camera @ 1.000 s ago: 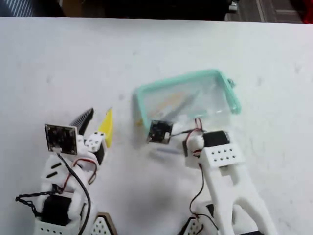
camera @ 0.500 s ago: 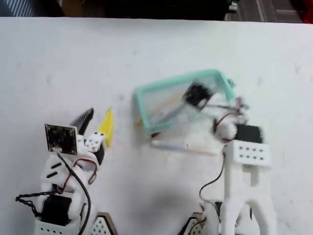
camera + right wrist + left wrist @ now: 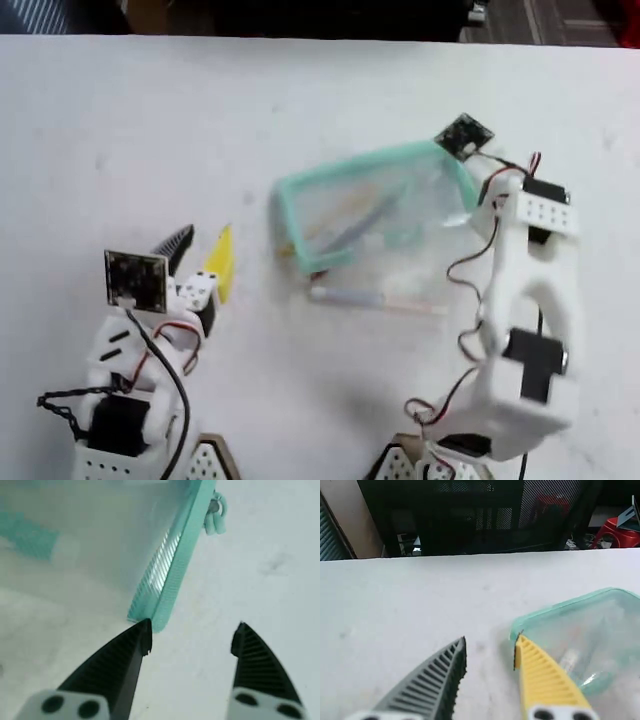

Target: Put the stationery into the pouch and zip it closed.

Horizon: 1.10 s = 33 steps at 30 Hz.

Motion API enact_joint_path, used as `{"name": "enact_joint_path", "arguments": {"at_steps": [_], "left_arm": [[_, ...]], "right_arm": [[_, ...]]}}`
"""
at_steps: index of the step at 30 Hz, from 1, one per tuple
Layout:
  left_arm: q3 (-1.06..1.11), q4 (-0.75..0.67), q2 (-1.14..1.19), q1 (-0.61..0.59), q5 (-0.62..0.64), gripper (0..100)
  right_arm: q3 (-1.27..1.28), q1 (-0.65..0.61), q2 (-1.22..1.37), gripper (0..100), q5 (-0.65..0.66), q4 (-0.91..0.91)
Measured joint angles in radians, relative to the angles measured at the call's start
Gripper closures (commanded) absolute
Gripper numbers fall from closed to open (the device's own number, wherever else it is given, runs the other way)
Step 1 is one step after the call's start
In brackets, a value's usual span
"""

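The pouch (image 3: pixel 350 167) lies near the middle of the worktop (image 3: pixel 150 120), with some stationery inside. One pen (image 3: pixel 365 297) rests on the worktop just beside the pouch's long side, toward the near edge.

The right gripper (image 3: pixel 192 626) is spread and empty, one fingertip touching the teal rim at the end that carries the zip pull (image 3: pixel 216 515). The left gripper (image 3: pixel 490 641) is also spread and empty, just beside the opposite corner.

You appear to be lining up on the pull. Load the loose pen before you zip. Brace the far corner with the left gripper so the pouch cannot slide.

The worktop is plain white. Dark furniture (image 3: pixel 485 515) stands beyond its far edge.
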Motion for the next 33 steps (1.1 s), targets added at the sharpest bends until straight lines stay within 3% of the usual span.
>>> {"name": "enact_joint_path", "arguments": {"at_steps": [8, 14, 24, 30, 33], "left_arm": [[0.000, 0.000, 0.000, 0.002, 0.000, 82], [0.000, 0.000, 0.000, 0.002, 0.000, 82], [0.000, 0.000, 0.000, 0.002, 0.000, 82], [0.000, 0.000, 0.000, 0.002, 0.000, 82], [0.000, 0.000, 0.000, 0.002, 0.000, 82]], "right_arm": [[-0.097, -0.014, 0.163, 69.3, 0.160, 0.040], [-0.092, -0.054, 0.147, 80.0, 0.238, 0.186], [-0.003, -0.124, 0.002, 75.9, 0.333, 0.459], [0.198, -0.186, -0.173, 76.1, 0.339, 0.399], [0.299, -0.247, -0.235, 76.1, 0.262, 0.287]]}}
